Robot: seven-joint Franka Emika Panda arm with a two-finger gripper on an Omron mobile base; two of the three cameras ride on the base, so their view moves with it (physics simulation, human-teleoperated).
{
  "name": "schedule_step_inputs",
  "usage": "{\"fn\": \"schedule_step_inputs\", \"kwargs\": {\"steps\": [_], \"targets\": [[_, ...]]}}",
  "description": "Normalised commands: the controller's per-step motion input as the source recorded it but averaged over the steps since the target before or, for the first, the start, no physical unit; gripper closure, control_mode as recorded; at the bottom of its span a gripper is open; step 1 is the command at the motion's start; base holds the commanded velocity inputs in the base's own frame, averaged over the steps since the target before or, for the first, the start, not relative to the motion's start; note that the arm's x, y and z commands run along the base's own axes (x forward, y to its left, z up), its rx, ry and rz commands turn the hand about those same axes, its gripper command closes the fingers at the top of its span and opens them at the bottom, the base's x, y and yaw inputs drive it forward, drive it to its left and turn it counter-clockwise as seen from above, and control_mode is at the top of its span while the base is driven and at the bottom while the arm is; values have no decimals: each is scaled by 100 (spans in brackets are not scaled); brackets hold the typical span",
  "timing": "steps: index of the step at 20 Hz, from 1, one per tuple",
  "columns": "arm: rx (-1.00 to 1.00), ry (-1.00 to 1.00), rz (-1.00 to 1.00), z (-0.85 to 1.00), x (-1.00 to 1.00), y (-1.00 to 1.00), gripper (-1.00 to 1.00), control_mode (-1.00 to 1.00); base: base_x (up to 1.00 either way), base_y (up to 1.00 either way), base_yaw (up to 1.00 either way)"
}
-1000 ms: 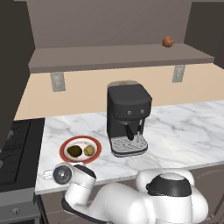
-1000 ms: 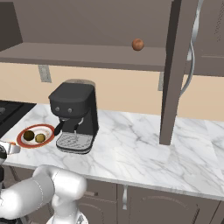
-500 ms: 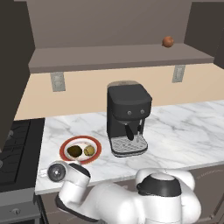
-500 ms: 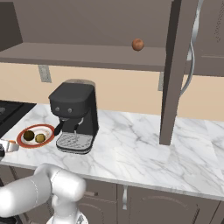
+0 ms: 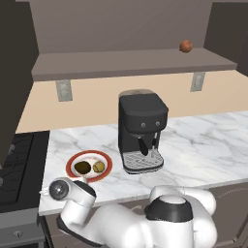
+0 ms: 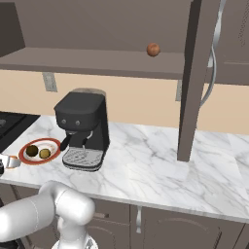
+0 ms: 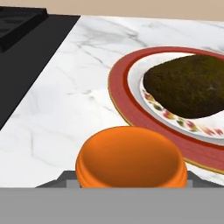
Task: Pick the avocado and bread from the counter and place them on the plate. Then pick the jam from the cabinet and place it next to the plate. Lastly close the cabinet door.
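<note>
**Setting the jam down next to the plate, cabinet door still to go**

Okay so judging by the layout, we're in the jam step. The avocado (image 5: 83, 167) and the bread (image 5: 99, 166) are both sitting on the plate (image 5: 104, 172), which is on the counter (image 5: 203, 150) just left of the black coffee machine (image 5: 142, 131). So the first part looks done.

The hand view has the jam (image 7: 131, 161) right up close at the bottom of the picture, orange lid facing the camera, sitting low over the marble just beside the plate's red rim. Avocado's right behind it on the plate. The gripper (image 5: 52, 190) is down at the counter's front edge by the stove (image 5: 19, 160). I honestly can't make out the fingers themselves, so I can't tell for sure if they're clamped on the jar or just parted around it. Can't tell if the jar is touching the counter yet either.

Next move, I'd guess: get the jar flat on the marble without bumping the plate rim, let go, pull straight back. Then swing up to the cabinet door (image 6: 193, 78) standing open on the right and push it shut.
</note>
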Motion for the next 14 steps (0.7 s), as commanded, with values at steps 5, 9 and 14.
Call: {"fn": "schedule_step_inputs", "kwargs": {"steps": [5,9,14], "targets": [[0,0,0,-30,0,0,100,-100,0,0,0],[0,0,0,-26,0,0,-100,-100,0,0,0],[1,0,0,-19,0,0,-100,-100,0,0,0]]}}
